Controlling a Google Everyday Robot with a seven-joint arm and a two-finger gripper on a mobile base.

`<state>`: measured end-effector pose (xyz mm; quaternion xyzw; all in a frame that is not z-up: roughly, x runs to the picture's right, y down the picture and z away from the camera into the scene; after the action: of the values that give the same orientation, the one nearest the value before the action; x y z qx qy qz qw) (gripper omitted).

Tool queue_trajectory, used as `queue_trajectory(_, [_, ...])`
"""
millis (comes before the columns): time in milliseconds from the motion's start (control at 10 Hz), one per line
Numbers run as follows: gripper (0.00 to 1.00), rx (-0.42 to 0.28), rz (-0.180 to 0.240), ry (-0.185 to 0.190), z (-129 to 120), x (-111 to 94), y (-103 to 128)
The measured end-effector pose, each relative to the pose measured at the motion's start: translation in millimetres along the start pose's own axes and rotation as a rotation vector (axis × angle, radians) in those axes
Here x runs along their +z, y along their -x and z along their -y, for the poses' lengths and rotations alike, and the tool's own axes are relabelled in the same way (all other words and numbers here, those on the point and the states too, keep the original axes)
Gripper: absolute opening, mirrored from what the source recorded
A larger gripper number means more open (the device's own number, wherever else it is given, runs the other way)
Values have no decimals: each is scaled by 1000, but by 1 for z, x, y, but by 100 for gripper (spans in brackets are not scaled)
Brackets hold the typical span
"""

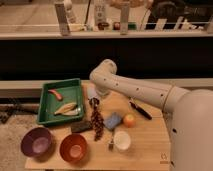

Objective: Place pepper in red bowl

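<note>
Pepper is well to the left of your gripper and apart from it, lying in the back-left part of the green tray. Sweeping from the left edge, the purple bowl sits farthest left of the gripper and nearer the table's front edge. The tray comes next, with a pale yellow item lying in it in front of the pepper. The red bowl stands in front of the tray, left of the gripper and well forward of it, with nothing in it. A dark block lies between that bowl and the tray's front corner. Your gripper points down just beside the tray's right wall, and you cannot tell whether it is open or closed. Directly in front of it, a dark beaded string runs toward the table's front edge. To its right are a blue item, a white cup, a round orange fruit and a black tool on the wooden table.
</note>
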<state>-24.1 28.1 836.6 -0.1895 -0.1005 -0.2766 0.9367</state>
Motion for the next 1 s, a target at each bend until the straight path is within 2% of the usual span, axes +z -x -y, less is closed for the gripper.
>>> queue_trajectory(300, [76, -120, 54, -85, 32, -3, 10])
queue_trajectory(400, [79, -158, 68, -104, 42, -3, 16])
queue_trajectory(600, [80, -269, 100, -158, 70, -3, 37])
queue_trajectory(800, [80, -394, 111, -196, 94, -3, 58])
queue_trajectory(1000, [80, -603, 96, -207, 119, 1, 83])
